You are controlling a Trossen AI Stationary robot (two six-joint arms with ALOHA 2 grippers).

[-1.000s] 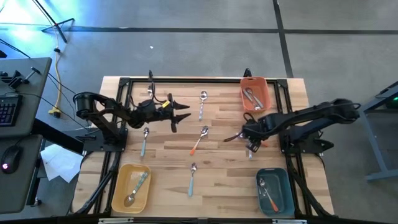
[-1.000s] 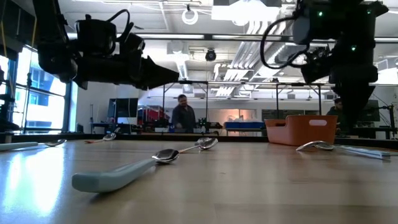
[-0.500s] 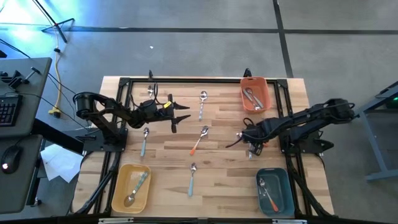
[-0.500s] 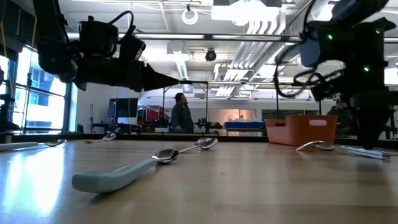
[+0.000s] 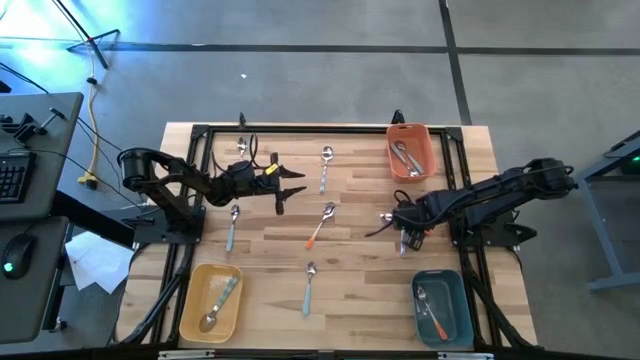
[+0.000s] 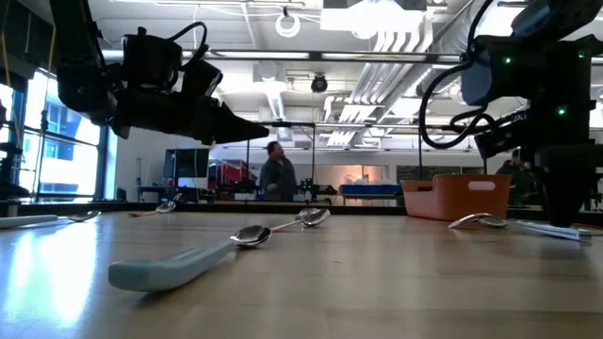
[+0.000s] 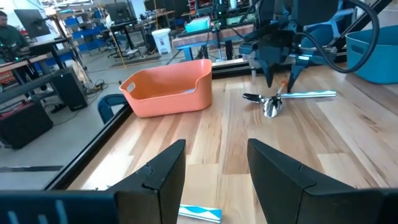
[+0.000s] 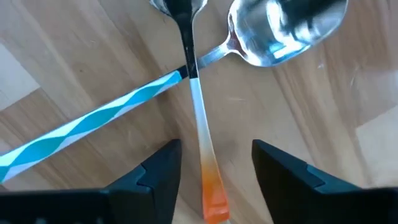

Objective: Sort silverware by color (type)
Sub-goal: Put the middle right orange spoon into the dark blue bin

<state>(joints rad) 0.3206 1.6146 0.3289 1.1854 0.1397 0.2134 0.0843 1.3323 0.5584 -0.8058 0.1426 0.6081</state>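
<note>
Two pieces of silverware lie crossed on the table: one with a clear handle ending in an orange tip (image 8: 202,143), and a spoon with a blue-and-white striped handle (image 8: 93,124). My right gripper (image 8: 214,171) points down just above them, open. Its fingers stand on either side of the orange-tipped handle without touching it. In the high view it is right of centre (image 5: 404,230). My left gripper (image 5: 290,188) hovers open and level over the table's left half, holding nothing. Other silverware lies loose: a spoon (image 5: 326,165), an orange-handled piece (image 5: 320,226), and two blue-handled ones (image 5: 232,228) (image 5: 308,288).
An orange bin (image 5: 410,150) with silverware stands at the far right. A yellow bin (image 5: 212,300) sits at the near left and a teal bin (image 5: 440,305) at the near right, both with pieces in them. A person (image 6: 276,174) stands in the room beyond the table.
My right gripper has come down toward the crossed pieces of silverware and now stands just above them, still open. My left gripper has tipped down a little. No silverware has moved.
</note>
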